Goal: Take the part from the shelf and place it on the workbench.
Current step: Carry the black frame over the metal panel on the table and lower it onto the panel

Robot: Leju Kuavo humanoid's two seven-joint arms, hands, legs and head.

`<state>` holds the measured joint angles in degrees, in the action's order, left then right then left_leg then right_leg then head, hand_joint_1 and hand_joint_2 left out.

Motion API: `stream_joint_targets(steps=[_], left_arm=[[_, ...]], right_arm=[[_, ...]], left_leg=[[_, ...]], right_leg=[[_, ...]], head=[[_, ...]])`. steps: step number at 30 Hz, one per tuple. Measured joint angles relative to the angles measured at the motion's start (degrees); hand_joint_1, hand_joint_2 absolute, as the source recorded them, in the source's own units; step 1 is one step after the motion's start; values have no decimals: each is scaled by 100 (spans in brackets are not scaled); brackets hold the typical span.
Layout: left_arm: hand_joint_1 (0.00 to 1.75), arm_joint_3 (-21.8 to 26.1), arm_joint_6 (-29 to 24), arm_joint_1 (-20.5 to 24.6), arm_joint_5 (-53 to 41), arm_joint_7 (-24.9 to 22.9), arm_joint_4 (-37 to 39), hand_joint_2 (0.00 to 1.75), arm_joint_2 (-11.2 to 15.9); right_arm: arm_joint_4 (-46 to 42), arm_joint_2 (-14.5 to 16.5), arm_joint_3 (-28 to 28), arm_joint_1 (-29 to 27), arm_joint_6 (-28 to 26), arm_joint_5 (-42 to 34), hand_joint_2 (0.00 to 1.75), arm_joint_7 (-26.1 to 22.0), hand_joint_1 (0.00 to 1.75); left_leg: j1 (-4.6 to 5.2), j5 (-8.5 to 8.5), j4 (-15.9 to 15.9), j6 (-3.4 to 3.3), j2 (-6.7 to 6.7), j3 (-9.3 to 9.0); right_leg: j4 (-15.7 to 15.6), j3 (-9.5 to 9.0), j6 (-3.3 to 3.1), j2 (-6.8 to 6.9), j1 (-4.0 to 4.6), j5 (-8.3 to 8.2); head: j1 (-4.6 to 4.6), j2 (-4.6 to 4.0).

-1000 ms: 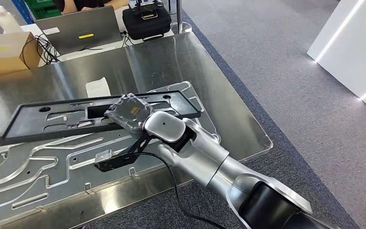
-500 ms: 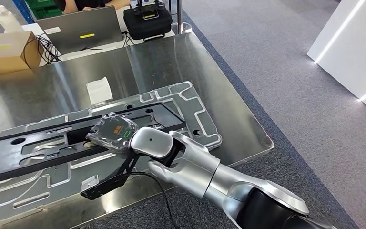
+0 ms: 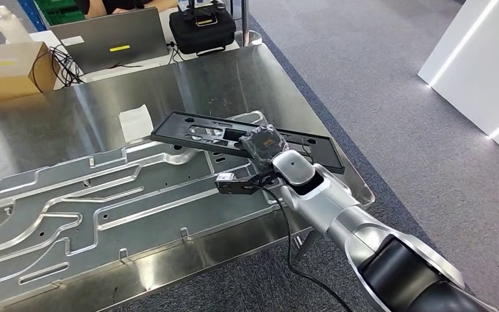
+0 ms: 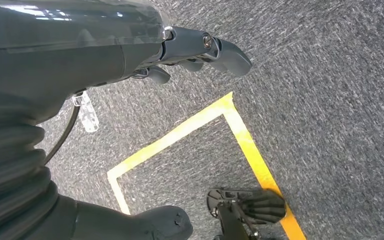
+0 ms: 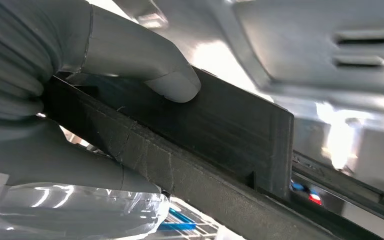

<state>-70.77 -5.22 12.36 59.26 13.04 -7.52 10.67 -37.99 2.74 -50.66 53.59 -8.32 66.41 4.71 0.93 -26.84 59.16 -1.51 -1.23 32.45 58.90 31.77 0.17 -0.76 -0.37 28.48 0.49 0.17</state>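
1. The right hand [image 3: 264, 144] holds the black part [image 3: 201, 130], a long flat frame with cut-outs; in the right wrist view the grey thumb [image 5: 172, 82] presses on the flat side of the part [image 5: 220, 130], with the hand [image 5: 55, 100] closed around its edge.
2. The part is above the right side of the steel bench [image 3: 71, 123], tilted, and its right end reaches over the right edge of the bench.
3. Under the part lies a large grey metal plate [image 3: 104, 195] with grooves, flat on the bench.
4. A white paper [image 3: 134, 121] lies on the bench, just left of the far end of the part.
5. At the far side stand a laptop [image 3: 110, 39], a black case [image 3: 201, 29] and a cardboard box [image 3: 6, 71].
6. The left hand [image 4: 200, 47] hangs over grey carpet with yellow tape [image 4: 190, 130]; its fingers are apart and it holds nothing.
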Motion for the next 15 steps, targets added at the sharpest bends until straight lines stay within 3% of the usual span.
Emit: stream_joint_targets(steps=[15], left_arm=[[0, -6, 83, 4, 76, 221, 0, 175, -6]], right_arm=[[154, -182, 435, -220, 144, 368, 175, -137, 175]], left_leg=[[-3, -1, -1, -2, 4, -2]], right_leg=[[-1, 1, 1, 1, 2, 1]], head=[[-1, 0]])
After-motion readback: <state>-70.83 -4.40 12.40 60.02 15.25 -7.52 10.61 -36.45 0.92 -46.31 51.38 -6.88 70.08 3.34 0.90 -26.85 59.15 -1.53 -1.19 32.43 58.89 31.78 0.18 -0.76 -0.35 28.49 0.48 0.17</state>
